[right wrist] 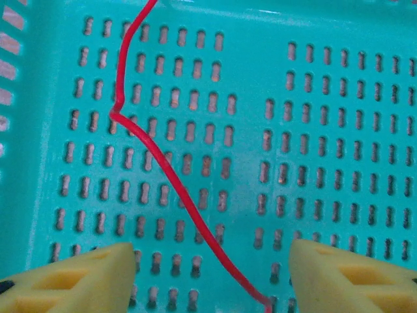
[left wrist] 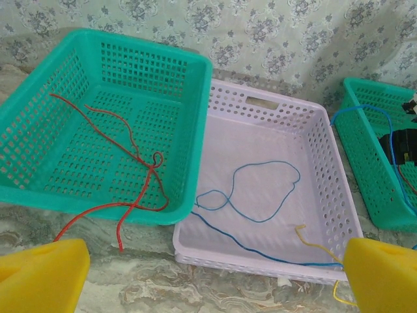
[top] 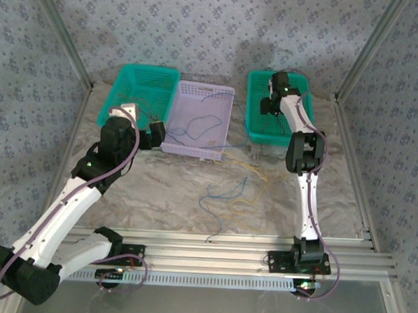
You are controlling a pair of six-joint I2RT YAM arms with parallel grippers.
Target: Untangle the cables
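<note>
A red cable [left wrist: 133, 203] lies in the left green basket [left wrist: 39, 189], and its ends hang over the front rim onto the table. A blue cable [left wrist: 260, 222] loops across the lilac basket [left wrist: 260, 264], beside a yellow cable end [left wrist: 303, 236]. More blue cables [top: 221, 196] and yellow cables [top: 253, 176] lie loose on the table. My left gripper [left wrist: 212, 280] hovers open in front of the two baskets, holding nothing. My right gripper [right wrist: 212, 267] is open low inside the right green basket [top: 256, 127]. A red cable [right wrist: 184, 195] lies on the basket floor between its fingers.
The three baskets stand in a row at the back of the marbled table [top: 165, 189]. A blue cable [left wrist: 365, 109] drapes over the right green basket's rim. Metal frame rails [top: 212, 237] run along the near edge.
</note>
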